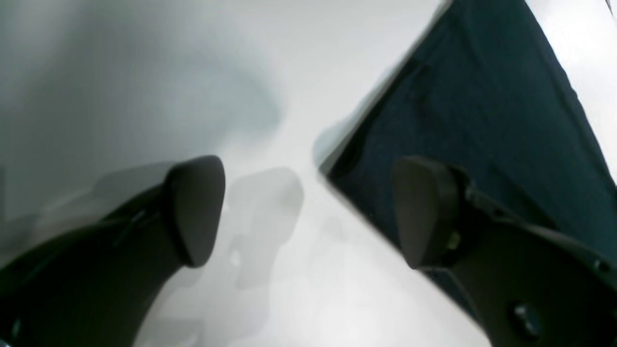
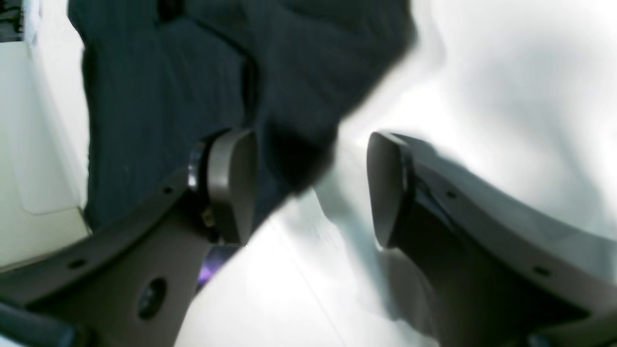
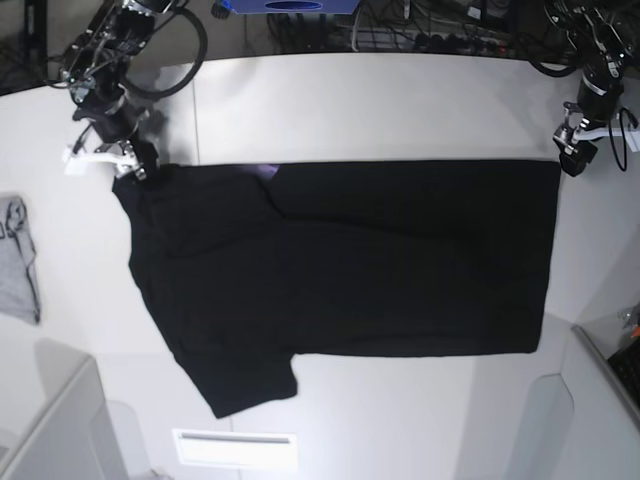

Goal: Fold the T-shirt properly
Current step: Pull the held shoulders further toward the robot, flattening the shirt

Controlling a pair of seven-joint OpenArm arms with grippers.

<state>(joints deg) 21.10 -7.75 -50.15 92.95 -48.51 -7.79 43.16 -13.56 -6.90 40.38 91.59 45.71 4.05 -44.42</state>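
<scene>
The black T-shirt [image 3: 350, 260] lies flat on the white table [image 3: 380, 100], hem toward the right, one sleeve pointing to the front left. A sliver of purple print [image 3: 265, 171] peeks out at its far edge. My left gripper [image 3: 573, 155] hovers at the far right corner. In the left wrist view it [image 1: 308, 212] is open, that shirt [image 1: 482, 111] corner lying between the fingers, ungripped. My right gripper [image 3: 130, 165] is at the far left corner. The right wrist view shows it [image 2: 313, 188] open over the shirt [image 2: 159, 96] edge, holding nothing.
A small grey garment [image 3: 18, 260] lies at the table's left edge. A white strip [image 3: 235, 448] sits at the front edge below the sleeve. Cables and a blue object [image 3: 290, 5] line the back. A raised white panel [image 3: 600, 400] stands at the front right.
</scene>
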